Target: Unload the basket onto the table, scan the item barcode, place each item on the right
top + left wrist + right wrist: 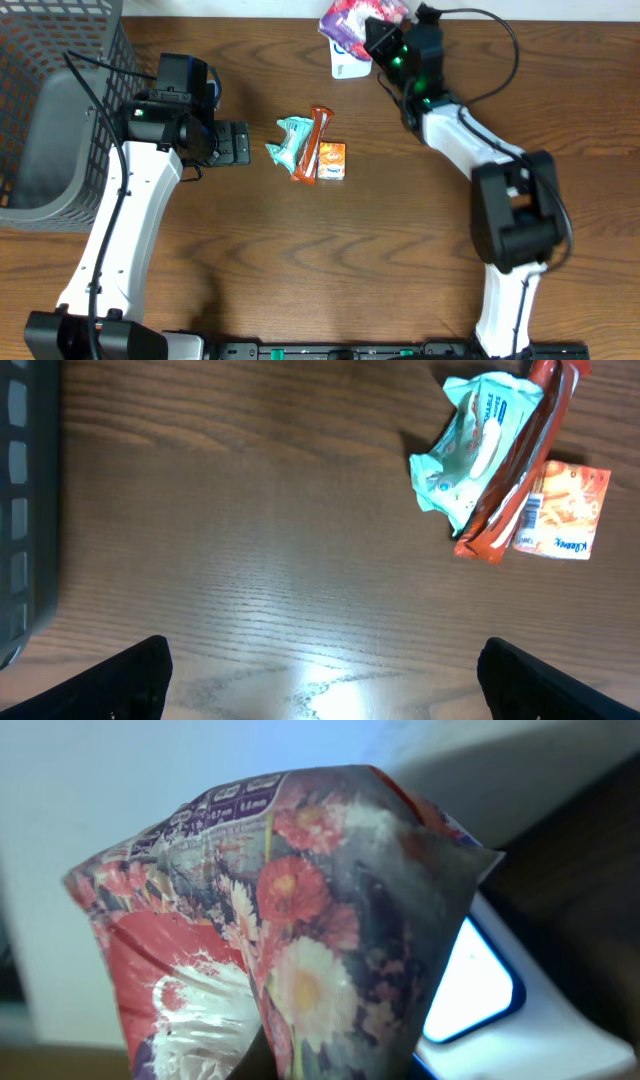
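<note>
1. The far edge of your bench (400,260) runs along the top of the overhead view. The floral packet (345,18) and the white scanner (343,66) sit right at that edge, right of centre, with hardly any wood showing beyond them.
2. At far left, the grey mesh basket (40,150) fills the corner. Its right wall is just beside the left arm.
3. In the middle, a teal packet (290,140), a red bar (312,140) and an orange box (333,160) lie bunched and touching. The bar lies across the teal packet and over the box's left side.
4. You have bare wood between that bunch and the right arm, and across the near half of the bench between the two arms.
5. The left pincer (238,143) has its fingers spread wide with nothing between them. It is over bare wood just left of the bunch and apart from it.
6. The right pincer (378,42) is almost closed and clamped on the floral packet at the far edge, next to the scanner. In its wrist view the packet fills most of the picture, with the scanner's lit window at lower right. You cannot tell whether packet and scanner touch.
</note>
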Tool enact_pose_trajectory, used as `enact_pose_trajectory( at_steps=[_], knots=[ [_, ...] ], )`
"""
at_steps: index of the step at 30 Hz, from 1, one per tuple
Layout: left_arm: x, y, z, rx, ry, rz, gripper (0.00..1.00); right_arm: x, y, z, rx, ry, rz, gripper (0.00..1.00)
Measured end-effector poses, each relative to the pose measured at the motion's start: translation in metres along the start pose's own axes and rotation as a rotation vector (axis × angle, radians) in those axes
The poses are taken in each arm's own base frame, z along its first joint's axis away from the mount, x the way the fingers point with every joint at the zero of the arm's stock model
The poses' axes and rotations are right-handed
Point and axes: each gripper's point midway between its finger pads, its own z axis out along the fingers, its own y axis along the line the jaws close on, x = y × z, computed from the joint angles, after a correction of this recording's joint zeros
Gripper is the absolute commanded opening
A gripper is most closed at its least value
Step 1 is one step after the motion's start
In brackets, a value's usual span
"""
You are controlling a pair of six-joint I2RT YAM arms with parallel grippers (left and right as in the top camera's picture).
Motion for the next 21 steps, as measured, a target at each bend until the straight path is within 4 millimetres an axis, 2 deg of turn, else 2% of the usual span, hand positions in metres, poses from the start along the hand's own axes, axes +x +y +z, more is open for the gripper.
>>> enact_pose_trajectory(
  at_steps=[3, 7, 15, 18, 21],
  knots=[
    [0.0, 0.0, 0.0, 0.0, 0.0, 0.0, 0.98, 0.005, -0.016, 0.028, 0.034, 0.012, 0.019, 0.01],
    [0.0, 0.0, 0.0, 0.0, 0.0, 0.0, 0.98, 0.013, -0.031, 0.049, 0.073, 0.048, 0.031, 0.01],
    [0.0, 0.0, 0.0, 0.0, 0.0, 0.0, 0.98, 0.008, -0.022, 0.051, 0.059, 0.054, 0.012, 0.01],
    [0.0, 0.0, 0.0, 0.0, 0.0, 0.0, 0.98, 0.006, -0.035, 0.046, 0.115, 0.086, 0.012, 0.01],
    [0.0, 0.0, 0.0, 0.0, 0.0, 0.0, 0.98, -0.017, -0.055, 0.034, 0.192, 0.088, 0.015, 0.01]
  ],
)
